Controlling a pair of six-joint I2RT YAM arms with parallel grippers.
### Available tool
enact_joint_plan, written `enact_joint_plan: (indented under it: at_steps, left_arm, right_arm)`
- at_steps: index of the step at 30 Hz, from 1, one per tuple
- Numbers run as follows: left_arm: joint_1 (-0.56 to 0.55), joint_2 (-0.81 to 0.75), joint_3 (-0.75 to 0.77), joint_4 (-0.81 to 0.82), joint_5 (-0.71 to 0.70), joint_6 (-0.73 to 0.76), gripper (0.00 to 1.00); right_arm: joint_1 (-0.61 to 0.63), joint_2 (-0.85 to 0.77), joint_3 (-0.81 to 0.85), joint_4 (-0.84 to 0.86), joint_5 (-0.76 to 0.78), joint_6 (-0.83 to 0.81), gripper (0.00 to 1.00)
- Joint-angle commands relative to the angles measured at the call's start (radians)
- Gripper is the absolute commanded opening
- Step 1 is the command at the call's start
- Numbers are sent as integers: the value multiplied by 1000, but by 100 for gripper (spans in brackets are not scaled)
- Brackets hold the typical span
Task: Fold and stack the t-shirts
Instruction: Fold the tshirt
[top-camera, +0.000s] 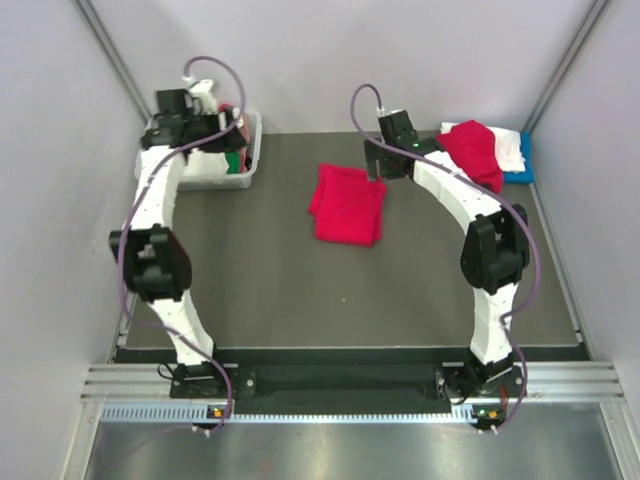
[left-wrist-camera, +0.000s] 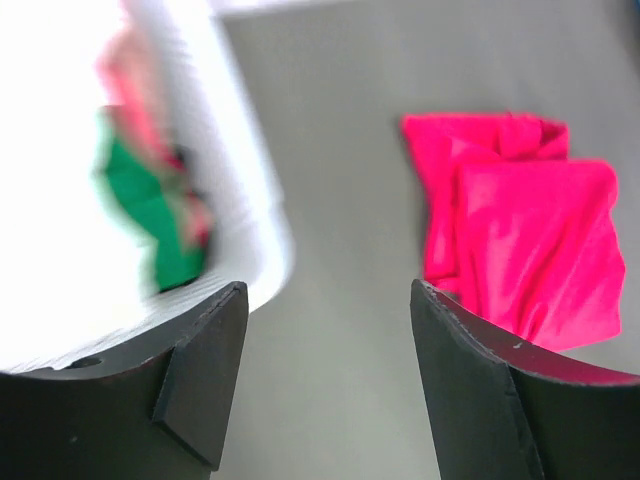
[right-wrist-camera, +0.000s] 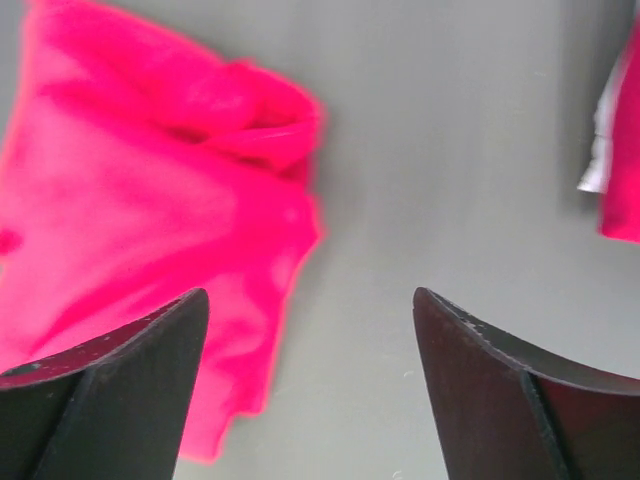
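A folded red t-shirt (top-camera: 347, 203) lies on the tabletop (top-camera: 300, 290). The left end effector (left-wrist-camera: 328, 290) and right end effector (right-wrist-camera: 310, 295) are open, holding nothing.

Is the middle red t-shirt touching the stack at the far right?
Apart. Right wrist view shows bare table between the red t-shirt and the stack.

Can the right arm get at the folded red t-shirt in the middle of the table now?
Probably yes: the right gripper is open and just beside the folded red t-shirt, and nothing stands in the way.
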Motion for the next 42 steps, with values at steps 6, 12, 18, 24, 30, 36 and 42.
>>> enact_joint_plan:
  at_steps: [6,12,18,24,30,36,42]
  left_arm:
    - [83,-319,-364,20,100,93,72]
    - [105,-347,-525,40,41,118,72]
    - [117,-371,-597,39,57,145,73]
    - [122,-381,-574,17,113,142,73]
    - [74,-335,-500,-76,266,124,79]
    - [-191,-345,-532,-20,140,115,82]
    - [-325,-177,-433,-61,125,70,82]
  right_arm:
    - [160,18,-22,-24,-77,-6,57]
    - [186,93,21,-47,-95,12,80]
    - [186,141,-19,-24,-100,21,85]
    - [186,153,-42,-30,-91,23,86]
    - [129,41,55,-78,-46,8,90]
    - [35,22,151,-91,-55,8,95]
    - [-35,121,173,-79,-117,15,95]
